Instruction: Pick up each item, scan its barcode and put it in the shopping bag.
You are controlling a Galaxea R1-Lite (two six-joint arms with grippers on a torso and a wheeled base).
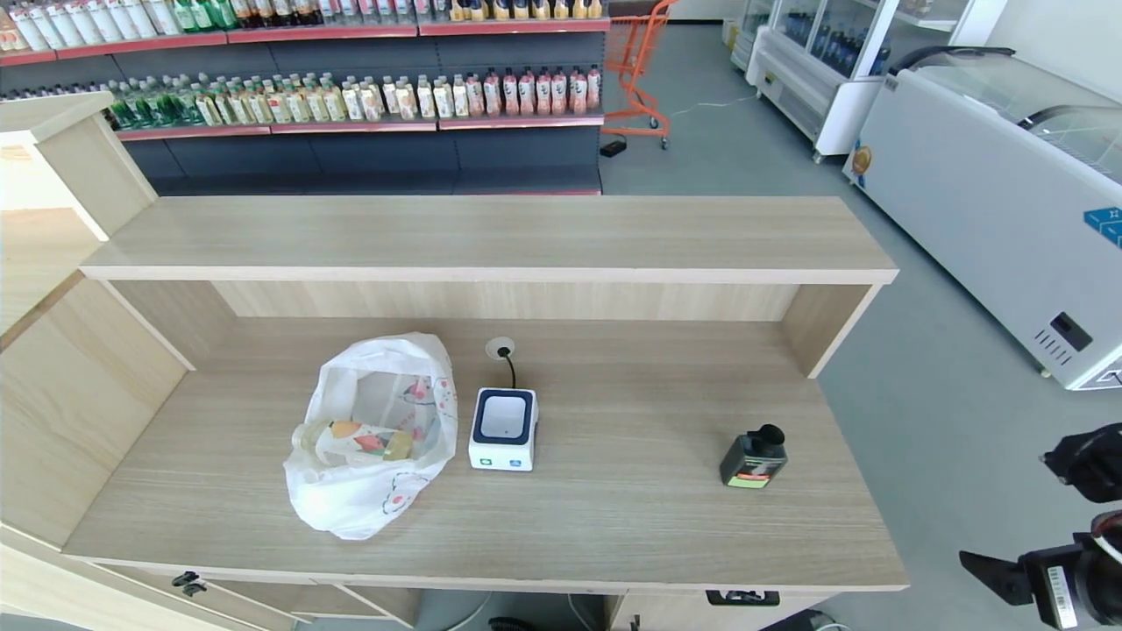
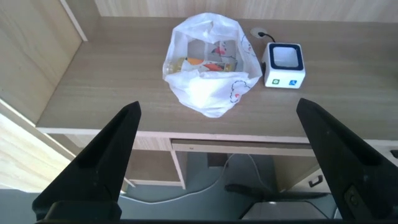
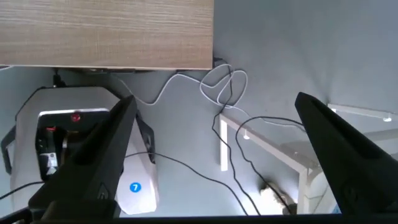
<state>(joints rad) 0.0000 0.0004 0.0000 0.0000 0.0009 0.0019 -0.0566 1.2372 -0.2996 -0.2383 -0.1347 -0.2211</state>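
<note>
A light wood-grain checkout counter (image 1: 614,508) with a raised back ledge stands before red-edged shop shelves (image 1: 351,96) stocked with drinks; an orange wire trolley (image 1: 644,61) and white chest freezers (image 1: 990,202) stand on the grey floor to the right. Near the counter's middle sits a white, blue-rimmed box-shaped barcode scanner (image 1: 503,428); its black cable (image 1: 510,368) runs to a round port behind it. Just to its left lies a white printed plastic shopping bag (image 1: 351,508), mouth open, with a pale drink bottle (image 1: 355,441) lying inside. A squat dark bottle with a black cap and a green-and-orange label (image 1: 753,457) stands upright, well apart to the scanner's right. The left gripper (image 2: 219,104) hangs spread wide and empty off the counter's near edge, facing the bag. The right gripper (image 3: 214,99), likewise wide and empty, hangs over the floor past the counter's right end, above loose cables (image 3: 224,87); the counter's corner lies between it and the dark bottle.
</note>
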